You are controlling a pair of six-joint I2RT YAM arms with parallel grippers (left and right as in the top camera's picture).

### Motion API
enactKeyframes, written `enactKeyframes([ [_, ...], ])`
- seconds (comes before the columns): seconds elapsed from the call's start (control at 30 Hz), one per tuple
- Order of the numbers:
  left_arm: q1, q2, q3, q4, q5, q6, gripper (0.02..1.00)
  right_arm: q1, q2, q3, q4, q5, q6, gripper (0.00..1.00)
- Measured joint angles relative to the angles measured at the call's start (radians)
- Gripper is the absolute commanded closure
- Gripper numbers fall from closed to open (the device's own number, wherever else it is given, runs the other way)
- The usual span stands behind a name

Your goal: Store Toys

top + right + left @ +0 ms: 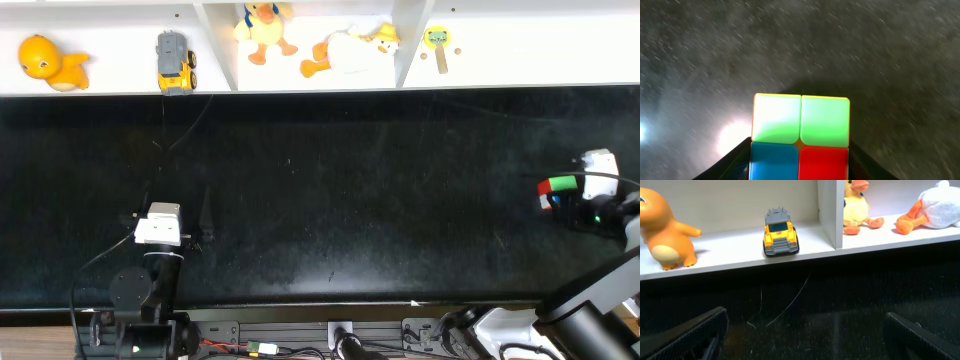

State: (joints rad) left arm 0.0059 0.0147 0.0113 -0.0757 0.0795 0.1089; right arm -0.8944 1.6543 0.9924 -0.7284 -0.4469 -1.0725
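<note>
Sitting between the right jaws, a colour cube [800,135] is clamped by its blue and red end, with two green squares left projecting beyond the dark fingers [732,162]. It is seen at the right side of the black desk [350,200], close to the right edge [556,188]; whether it touches the surface cannot be told. The left jaws are spread wide with nothing between them, high over the left of the desk and turned toward the white shelf [300,88] along the far edge. A broad bare stretch of desk is left between both arms and the shelf front. In the left bay an orange figure [50,62] and a yellow truck [176,62] are stood well apart. Past a divider [829,210], a yellow duck [264,30] and a white duck [350,50] are lodged in the middle bay. A small green toy [437,42] is placed in the right bay just beside its divider, with open floor to its right.
</note>
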Motion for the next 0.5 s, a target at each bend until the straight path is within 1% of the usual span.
enactKeyframes([
  [0.13, 0.0, 0.0, 0.0, 0.0, 0.0, 0.0, 0.02, 0.074, 0.0, 0.055, 0.008, 0.005, 0.051, 0.529],
  [0.33, 0.0, 0.0, 0.0, 0.0, 0.0, 0.0, 0.02, 0.158, 0.0, 0.209, 0.13, -0.01, 0.148, 0.498],
  [0.5, 0.0, 0.0, 0.0, 0.0, 0.0, 0.0, 0.02, 0.221, 0.015, 0.307, 0.181, -0.018, 0.22, 0.492],
])
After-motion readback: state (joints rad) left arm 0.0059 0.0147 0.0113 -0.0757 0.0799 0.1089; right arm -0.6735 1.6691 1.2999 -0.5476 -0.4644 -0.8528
